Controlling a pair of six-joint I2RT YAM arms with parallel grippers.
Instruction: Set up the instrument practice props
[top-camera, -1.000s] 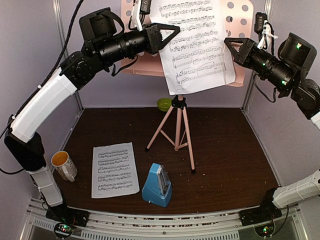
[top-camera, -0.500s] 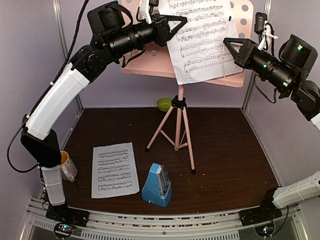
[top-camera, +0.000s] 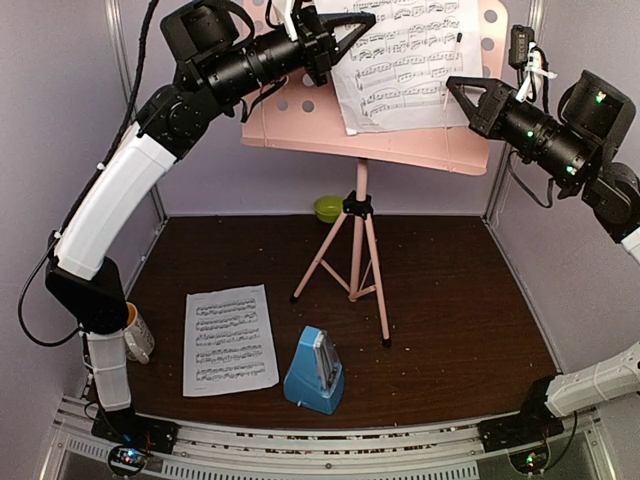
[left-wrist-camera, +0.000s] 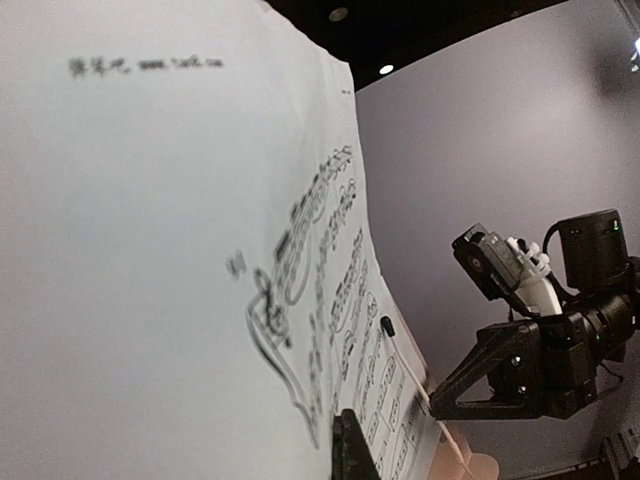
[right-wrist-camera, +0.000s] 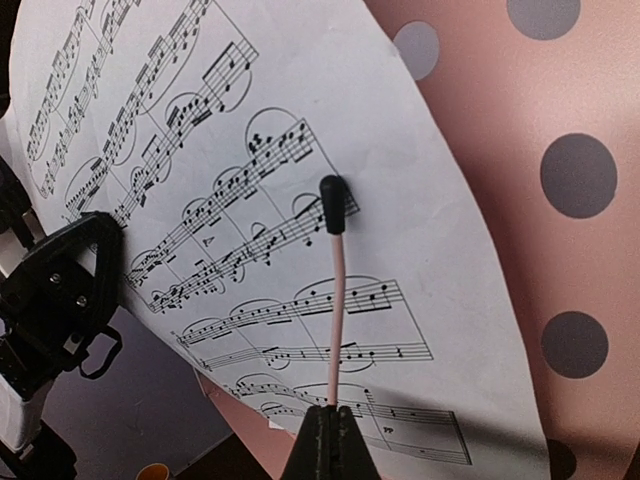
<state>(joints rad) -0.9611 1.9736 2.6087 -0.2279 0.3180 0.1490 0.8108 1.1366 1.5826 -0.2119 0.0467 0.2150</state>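
The pink music stand (top-camera: 357, 250) stands at the back of the table, its perforated desk (top-camera: 300, 120) high in the top view. One sheet-music page (top-camera: 410, 60) lies against the desk (right-wrist-camera: 575, 180). My left gripper (top-camera: 366, 18) is shut on the page's upper left edge (left-wrist-camera: 150, 250), with one dark finger (left-wrist-camera: 352, 452) showing. My right gripper (top-camera: 453, 86) (right-wrist-camera: 331, 412) is shut on the stand's thin pink page-holder wire (right-wrist-camera: 338, 300), which crosses the front of the page (right-wrist-camera: 250, 180). A second page (top-camera: 230, 340) lies flat at the front left. The blue metronome (top-camera: 315, 372) stands beside it.
A white mug (top-camera: 136, 336) sits at the left edge, partly hidden behind the left arm. A lime-green bowl (top-camera: 327, 208) sits behind the tripod legs by the back wall. Purple walls close in the back and both sides.
My left arm has risen and carried the page up the desk, so its lower edge hangs above the desk's ledge. The right arm has stayed put.
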